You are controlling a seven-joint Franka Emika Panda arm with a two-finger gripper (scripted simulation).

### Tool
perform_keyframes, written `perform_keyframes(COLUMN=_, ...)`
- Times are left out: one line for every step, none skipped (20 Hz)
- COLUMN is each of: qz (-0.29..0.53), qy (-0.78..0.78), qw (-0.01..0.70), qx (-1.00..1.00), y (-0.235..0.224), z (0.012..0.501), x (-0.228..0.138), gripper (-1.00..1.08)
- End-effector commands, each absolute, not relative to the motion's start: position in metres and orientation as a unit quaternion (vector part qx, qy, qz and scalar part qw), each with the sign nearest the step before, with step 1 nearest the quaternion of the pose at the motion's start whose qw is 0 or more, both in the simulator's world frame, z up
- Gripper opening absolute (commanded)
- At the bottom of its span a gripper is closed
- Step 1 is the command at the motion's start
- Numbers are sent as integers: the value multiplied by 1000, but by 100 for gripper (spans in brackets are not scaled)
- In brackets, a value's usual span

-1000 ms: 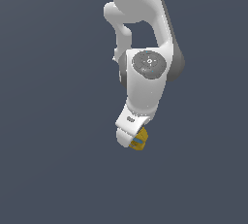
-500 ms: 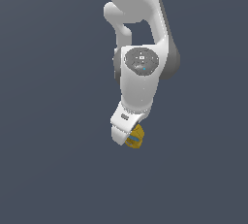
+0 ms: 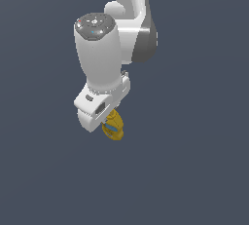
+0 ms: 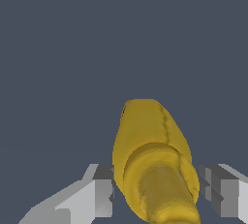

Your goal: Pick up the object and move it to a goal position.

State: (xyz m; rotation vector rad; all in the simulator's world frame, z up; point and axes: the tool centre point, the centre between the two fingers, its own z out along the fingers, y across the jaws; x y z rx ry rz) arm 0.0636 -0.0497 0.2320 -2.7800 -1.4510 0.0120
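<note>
The object [image 3: 115,128], a small yellow lump with a blue band, hangs just under the white hand of the arm in the exterior view. My gripper [image 3: 110,123] is shut on it, its fingers mostly hidden behind the hand. In the wrist view the yellow object [image 4: 151,150] fills the space inside the gripper [image 4: 158,190]. One grey finger [image 4: 102,191] presses its side and the other finger [image 4: 222,190] sits at the opposite side. The blue band does not show in the wrist view.
Only a plain dark grey-blue ground [image 3: 194,170] surrounds the arm in both views. The arm's white forearm [image 3: 99,53] stands over the hand.
The hand and the held object have shifted toward the exterior view's left and a little upward. The arm's upper joints now look larger and nearer. The grip is unchanged.
</note>
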Motion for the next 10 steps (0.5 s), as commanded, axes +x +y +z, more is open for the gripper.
perform_keyframes(qz=0, qy=-463, qw=0, qx=-886, y=-75, z=254, x=59, gripper=-100)
perform_keyframes(qz=0, qy=-463, qw=0, qx=-886, y=-84, z=260, x=58, gripper=-100)
perform_keyframes(qz=0, qy=-463, qw=0, qx=-886, y=-93, z=266, x=56, gripper=-100)
perform_keyframes(qz=0, qy=-463, qw=0, qx=-886, y=-101, z=272, x=54, gripper=-100)
perform_keyframes(qz=0, qy=-463, qw=0, qx=-886, y=-109, z=277, x=53, gripper=-100)
perform_keyframes(qz=0, qy=-463, qw=0, qx=-886, y=-116, z=281, x=52, gripper=-100)
perform_keyframes(qz=0, qy=-463, qw=0, qx=-886, y=-122, z=285, x=51, gripper=-100)
perform_keyframes(qz=0, qy=-463, qw=0, qx=-886, y=-128, z=289, x=50, gripper=-100)
perform_keyframes(qz=0, qy=-463, qw=0, qx=-886, y=-132, z=292, x=49, gripper=-100)
perform_keyframes(qz=0, qy=-463, qw=0, qx=-886, y=-136, z=294, x=49, gripper=-100)
